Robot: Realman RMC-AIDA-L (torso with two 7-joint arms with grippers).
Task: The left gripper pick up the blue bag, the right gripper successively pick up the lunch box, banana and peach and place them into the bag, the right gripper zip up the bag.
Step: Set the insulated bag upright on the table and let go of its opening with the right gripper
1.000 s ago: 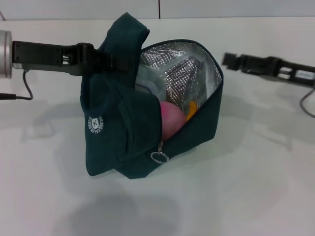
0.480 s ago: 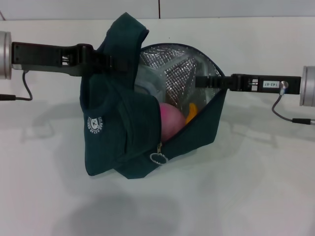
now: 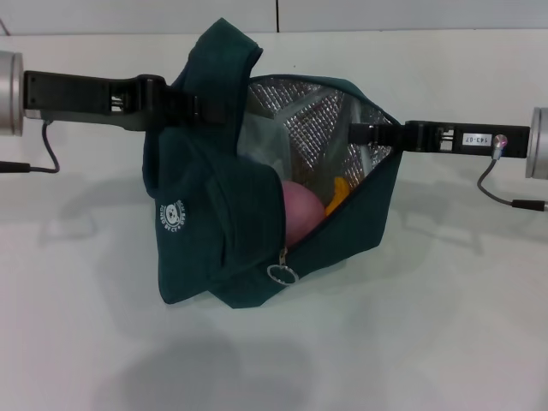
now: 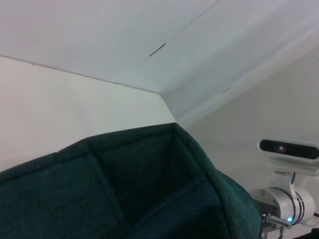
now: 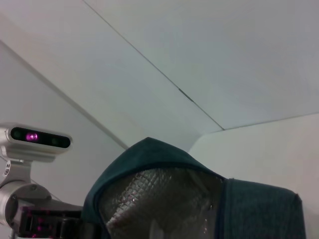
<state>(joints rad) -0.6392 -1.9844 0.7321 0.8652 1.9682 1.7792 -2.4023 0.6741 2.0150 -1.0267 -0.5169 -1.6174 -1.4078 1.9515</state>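
The blue bag (image 3: 214, 231) hangs over the white table, open, with its silver foil lining (image 3: 300, 120) showing. My left gripper (image 3: 190, 107) is shut on the bag's handle at the upper left and holds it up. My right gripper (image 3: 356, 134) reaches in from the right and is closing on the bag's right rim. The pink peach (image 3: 300, 210) and the tip of the banana (image 3: 336, 193) show inside the opening. A pale clear shape deep inside looks like the lunch box (image 3: 257, 141). The ring zipper pull (image 3: 281, 274) hangs at the front. The bag's fabric fills the lower part of the left wrist view (image 4: 124, 189), and the bag also shows in the right wrist view (image 5: 164, 199).
The white table (image 3: 445, 342) lies under and around the bag. Cables hang from both wrists (image 3: 501, 193). The right arm's camera (image 4: 288, 148) shows in the left wrist view, and the left arm's camera (image 5: 35, 137) in the right wrist view.
My right gripper came in from the far right to the bag's right rim. The bag's right side and bottom then shifted a little to the right. The left gripper stayed put.
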